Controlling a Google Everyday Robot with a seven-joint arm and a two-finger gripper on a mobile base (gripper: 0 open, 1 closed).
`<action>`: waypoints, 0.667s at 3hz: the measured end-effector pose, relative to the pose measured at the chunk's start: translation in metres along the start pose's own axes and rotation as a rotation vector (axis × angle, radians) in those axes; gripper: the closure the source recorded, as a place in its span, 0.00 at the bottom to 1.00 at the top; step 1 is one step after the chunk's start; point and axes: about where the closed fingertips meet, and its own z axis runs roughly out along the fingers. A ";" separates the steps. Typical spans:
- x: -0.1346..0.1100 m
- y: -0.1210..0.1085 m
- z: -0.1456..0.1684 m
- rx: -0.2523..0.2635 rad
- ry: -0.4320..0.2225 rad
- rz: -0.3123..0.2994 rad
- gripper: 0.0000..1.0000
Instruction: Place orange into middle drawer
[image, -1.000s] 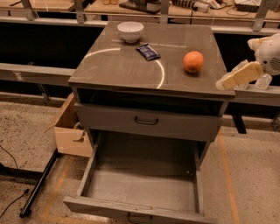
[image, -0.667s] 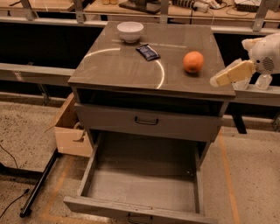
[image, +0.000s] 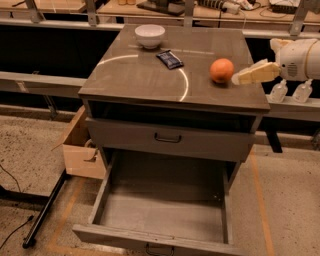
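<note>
The orange sits on the right side of the grey cabinet top. My gripper, cream-coloured on a white arm, reaches in from the right at the height of the orange, and its tip is right beside the fruit's right side. I cannot tell whether it touches. The middle drawer is pulled out wide below, with a bare grey floor and a small dark handle on its low front panel. Nothing lies in it.
A white bowl and a dark blue snack packet lie on the top, left of the orange. A shut drawer front with a black handle sits above the open drawer. A cardboard box and a black pole are on the floor at left.
My gripper has moved left across the cabinet's right edge, from well clear of the orange to right beside it. The orange and the drawer have not moved.
</note>
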 end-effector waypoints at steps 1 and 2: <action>0.012 -0.011 0.020 0.015 -0.024 0.010 0.00; 0.026 -0.023 0.040 0.045 -0.021 0.022 0.00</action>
